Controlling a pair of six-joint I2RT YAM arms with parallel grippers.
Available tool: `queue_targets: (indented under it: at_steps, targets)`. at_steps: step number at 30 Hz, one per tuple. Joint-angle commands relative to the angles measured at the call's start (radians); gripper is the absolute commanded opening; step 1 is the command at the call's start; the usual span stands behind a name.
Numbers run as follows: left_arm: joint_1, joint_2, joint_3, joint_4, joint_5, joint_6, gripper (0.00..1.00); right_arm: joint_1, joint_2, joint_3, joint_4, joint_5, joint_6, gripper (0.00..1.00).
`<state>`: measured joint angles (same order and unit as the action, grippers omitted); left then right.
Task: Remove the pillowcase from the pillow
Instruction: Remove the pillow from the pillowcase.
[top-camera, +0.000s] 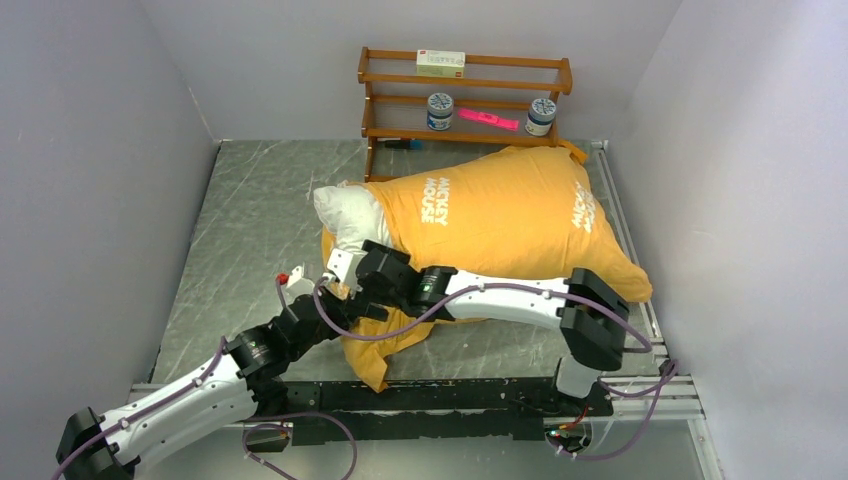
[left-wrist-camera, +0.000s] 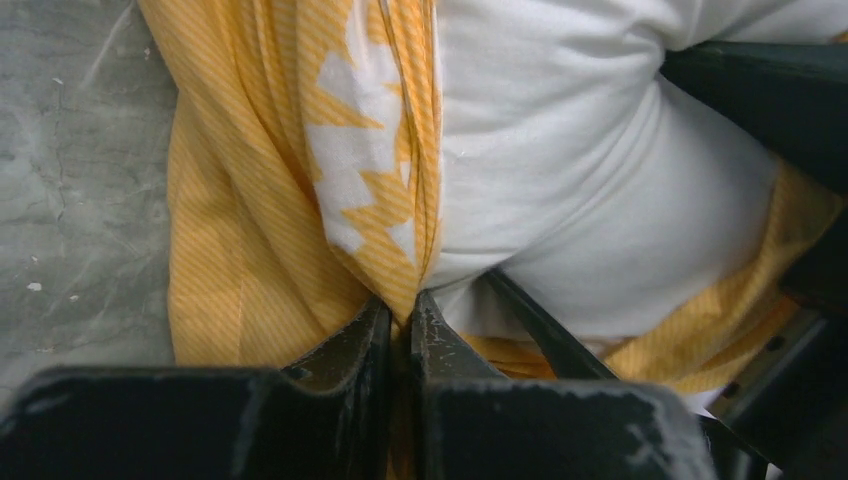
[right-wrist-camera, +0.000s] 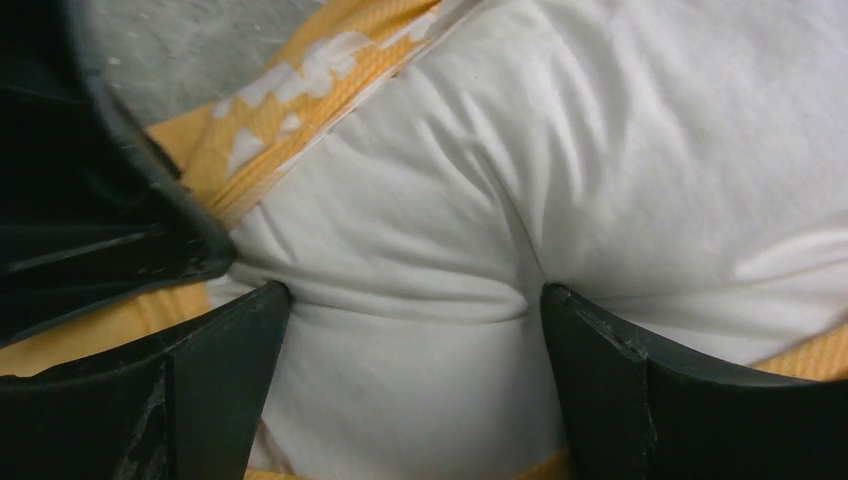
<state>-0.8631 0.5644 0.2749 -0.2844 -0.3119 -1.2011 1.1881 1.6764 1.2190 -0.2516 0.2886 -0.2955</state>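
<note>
The left arm's fingers (left-wrist-camera: 352, 352) are clamped on the pillowcase (left-wrist-camera: 250, 220) hem, toward the surface's (top-camera: 250, 200) near edge. The right arm's fingers (right-wrist-camera: 235, 345) stand apart, straddling the exposed pillow (right-wrist-camera: 480, 180), seemingly pressing in. The step looks like stripping. Next the right should grip the pillow and pull against the hem.

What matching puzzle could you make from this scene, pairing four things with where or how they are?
Things:
1. left gripper
2. right gripper
3. pillow
4. pink marker

Places or states:
A. lies on the middle shelf of the wooden rack
B. shut on a fold of the orange pillowcase
C. one white end pokes out of the pillowcase
D. jaws wide apart, a bulge of the pillow between them

Pairs: 1-B, 2-D, 3-C, 4-A
</note>
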Motion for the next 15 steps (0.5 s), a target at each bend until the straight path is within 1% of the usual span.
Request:
queue_targets:
  at_steps: [1, 4, 6, 9, 11, 15]
  targets:
    - [0.001, 0.001, -0.026, -0.123, 0.006, -0.007, 0.07, -0.036, 0.135, -0.003, -0.127, 0.173, 0.021, 1.00]
    - [0.001, 0.002, -0.026, -0.127, 0.004, -0.011, 0.07, -0.044, 0.181, -0.007, -0.130, 0.221, 0.023, 0.95]
    - [0.001, 0.000, -0.027, -0.129, 0.003, -0.011, 0.07, -0.052, 0.191, -0.007, -0.134, 0.229, 0.030, 0.90]
    - [0.000, 0.001, -0.025, -0.130, 0.002, -0.011, 0.07, -0.060, 0.175, -0.007, -0.128, 0.202, 0.039, 0.75]
    - [0.000, 0.003, -0.024, -0.130, 0.002, -0.011, 0.07, -0.062, 0.150, -0.011, -0.111, 0.181, 0.042, 0.60]
    - [0.000, 0.013, -0.020, -0.123, 0.002, -0.008, 0.08, -0.069, 0.104, -0.013, -0.083, 0.167, 0.054, 0.22]
